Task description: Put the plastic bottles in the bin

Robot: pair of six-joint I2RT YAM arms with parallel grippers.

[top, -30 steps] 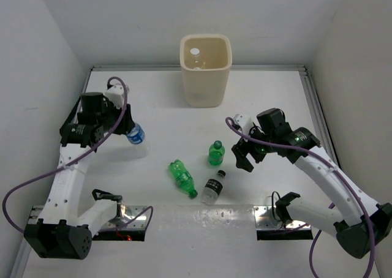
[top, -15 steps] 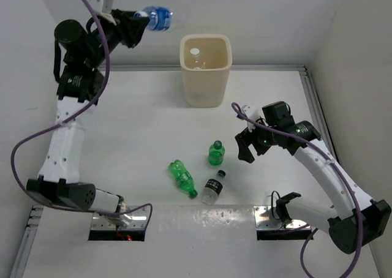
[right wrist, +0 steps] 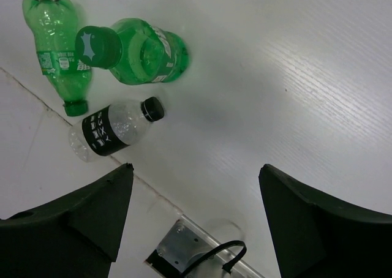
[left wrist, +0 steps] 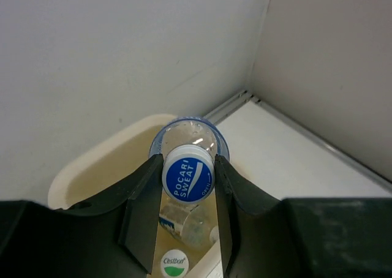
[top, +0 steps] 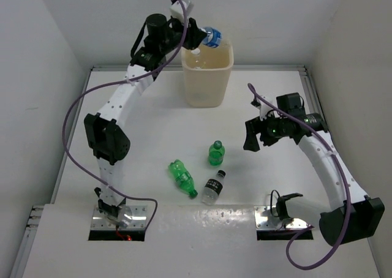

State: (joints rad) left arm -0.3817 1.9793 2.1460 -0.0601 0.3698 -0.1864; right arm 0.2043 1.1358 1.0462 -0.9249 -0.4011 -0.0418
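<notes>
Up at the back of the worktop (top: 153, 125) the left arm is stretched high and the left fingers (left wrist: 144, 204) are clamped on either side of a clear blue-labelled bottle (left wrist: 188, 179), gripping it near the neck. Its blue and white cap, printed POCARI SWEAT, points straight back at the wrist camera. The bottle hangs over the cream bin (top: 206, 82), its body reaching out over the opening, and it does not touch the bin. The bin stands against the far wall. Down inside it lie a clear bottle (left wrist: 184, 221) and a white and green cap (left wrist: 174, 262); I cannot tell how many bottles are in there. Over on the right side, the right fingers (right wrist: 86, 214) are spread wide apart with nothing between them, held above the worktop and well to the right of the loose bottles. Three bottles are out on the worktop in a loose cluster near the middle. An upright green bottle (top: 216, 153) stands with its dark green cap up. Just to its left a second green bottle (top: 182, 177) lies on its side, neck toward the near edge. A clear bottle with a dark label (top: 213, 187) and a black cap also lies flat, close below the upright one, near the strip along the worktop's front edge.
</notes>
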